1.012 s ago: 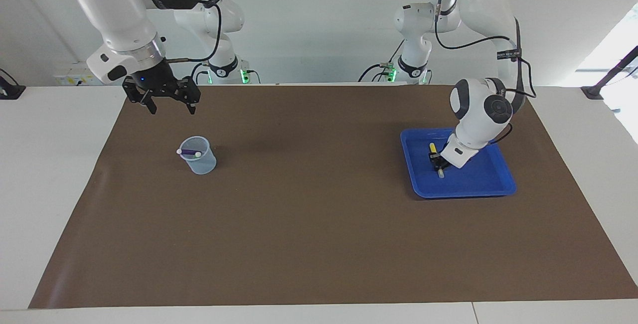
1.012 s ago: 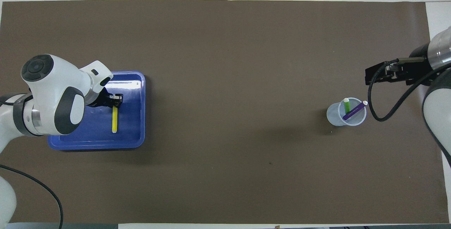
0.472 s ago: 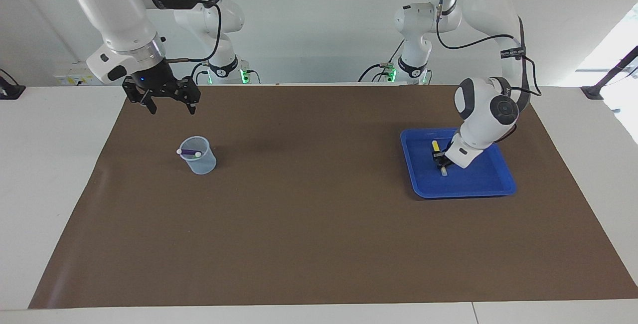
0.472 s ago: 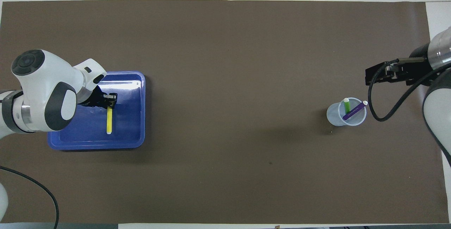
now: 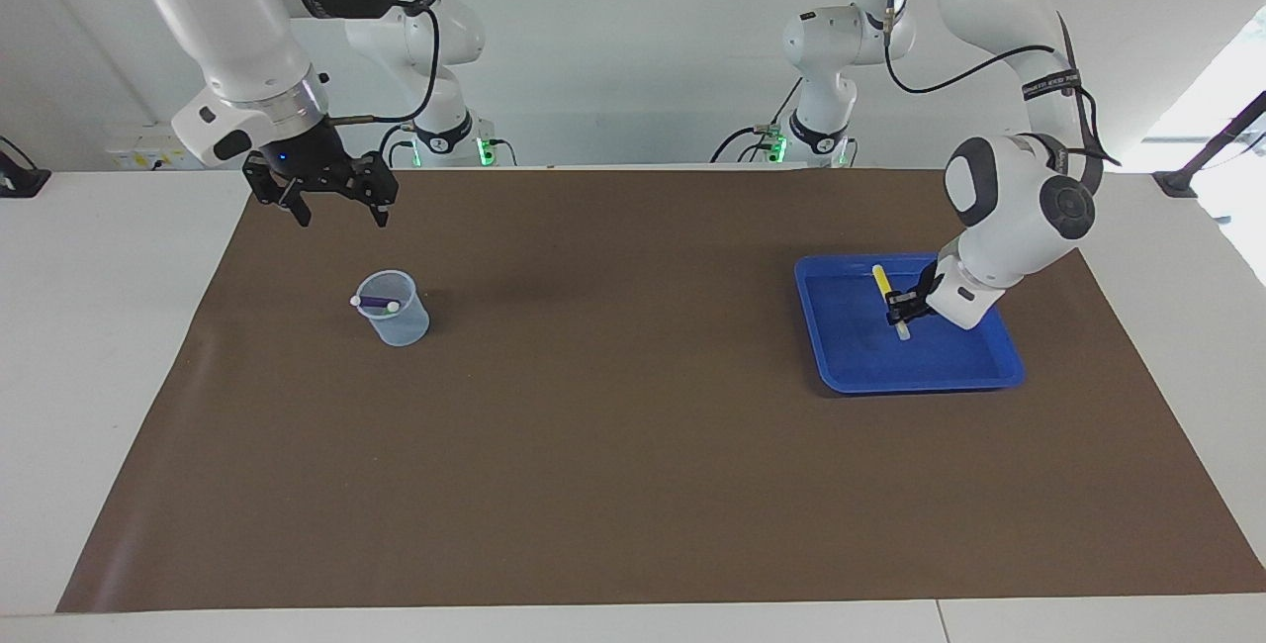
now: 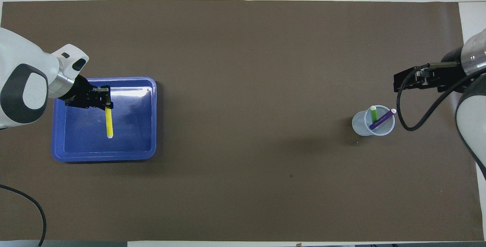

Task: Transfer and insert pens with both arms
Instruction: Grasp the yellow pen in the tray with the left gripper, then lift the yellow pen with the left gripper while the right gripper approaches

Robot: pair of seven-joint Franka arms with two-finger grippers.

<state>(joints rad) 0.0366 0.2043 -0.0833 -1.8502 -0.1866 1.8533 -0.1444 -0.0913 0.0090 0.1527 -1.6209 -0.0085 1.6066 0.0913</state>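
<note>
**A:** Where is the last pen?

**B:** The yellow pen [image 6: 109,122] is pinched at one end by the left tool [image 6: 107,102], over the blue tray [image 6: 151,119] at the left arm's end of the counter [image 6: 243,186]. The fingers are closed on it. In the facing view it looks lifted and tilted, its pale tip seen against the tray floor; whether that tip touches the floor I can't say.

**A:** And its long axis?

**B:** In the overhead view it runs from the tool toward 6 o'clock, so the free length hangs toward the robots.

**A:** The others?

**B:** The green pen [image 6: 373,113] and purple pen [image 6: 381,119] already stand in the clear cup [image 6: 360,125] at the right arm's end. From the tray the cup lies at 3 o'clock in the overhead view, well apart.

**A:** Which arm is nearer the cup?

**B:** The right one. The right tool [image 5: 336,198] waits in the air, its fingers spread and holding nothing; overhead it shows at about 1 o'clock from the cup. I judge the yellow pen must travel toward 3 o'clock for a handover.
</note>
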